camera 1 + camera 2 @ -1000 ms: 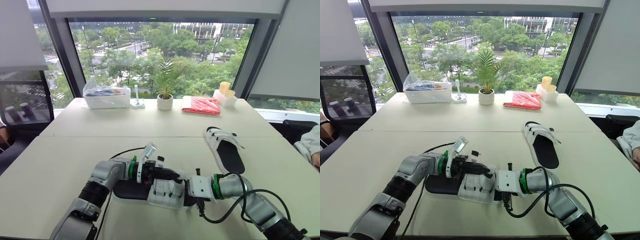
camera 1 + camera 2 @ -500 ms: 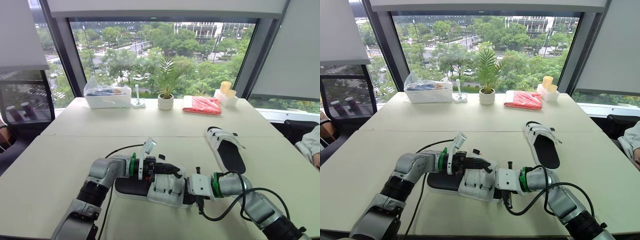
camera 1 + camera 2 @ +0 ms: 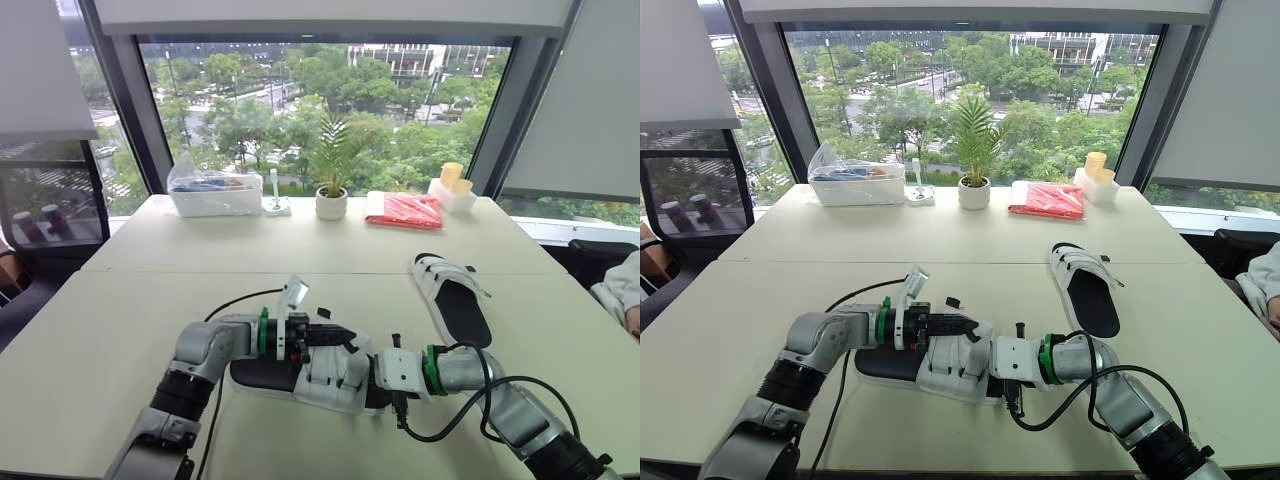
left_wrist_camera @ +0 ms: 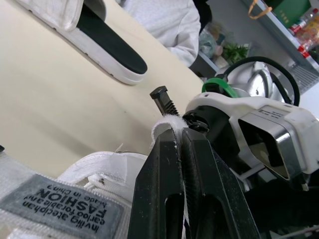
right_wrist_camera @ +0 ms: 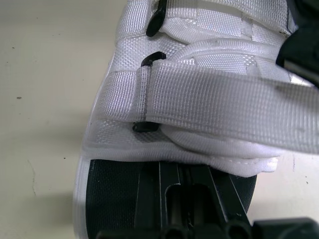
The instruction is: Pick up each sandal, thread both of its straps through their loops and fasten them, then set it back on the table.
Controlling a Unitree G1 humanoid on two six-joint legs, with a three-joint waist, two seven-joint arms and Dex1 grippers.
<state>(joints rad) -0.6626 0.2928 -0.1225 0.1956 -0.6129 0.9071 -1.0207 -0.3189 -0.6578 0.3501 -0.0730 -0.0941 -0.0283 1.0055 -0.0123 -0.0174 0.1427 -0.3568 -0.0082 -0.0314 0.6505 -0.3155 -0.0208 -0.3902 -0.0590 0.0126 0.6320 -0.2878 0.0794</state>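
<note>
Draws strap tip [image 4: 166, 123] upward, lower centre of frame.
Pinches it in left gripper [image 3: 350, 341], shifted slightly since a second ago; clamps near sandal [image 3: 335, 378] by the sole in right gripper [image 3: 375, 372]; leaves fastening undone.

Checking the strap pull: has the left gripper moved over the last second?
Yes. The left gripper, shut on the white strap, now sits slightly nearer the table seam, so it moved forward.
</note>
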